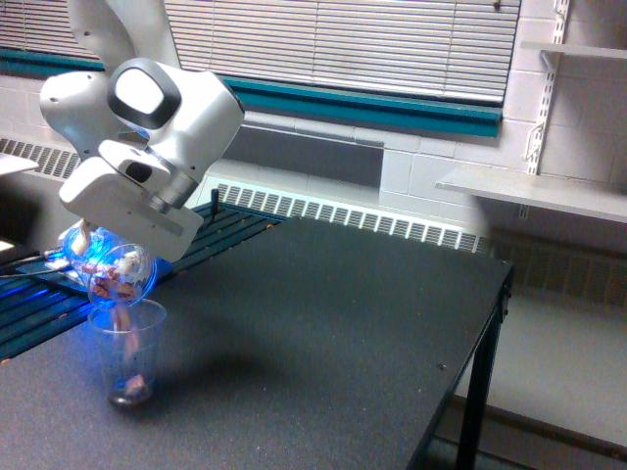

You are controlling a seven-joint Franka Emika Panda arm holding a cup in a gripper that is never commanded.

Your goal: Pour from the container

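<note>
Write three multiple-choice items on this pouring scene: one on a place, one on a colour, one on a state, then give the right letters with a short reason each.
1. Where does the measuring cup stand?
A. Near the table's edge at the exterior view's left
B. On the wall shelf
C. At the table's far corner by the leg

2. What colour is the light around the two cups?
A. Red
B. Blue
C. Green

3. How is the container held?
A. Upright, mouth up
B. Lying on the table
C. Tipped, mouth down over the measuring cup

Key:
1 A, it sits on the dark tabletop low at the exterior view's left.
2 B, a blue glow lights both cups.
3 C, it hangs tilted below the gripper, with pinkish pieces dropping into the cup below.
</note>
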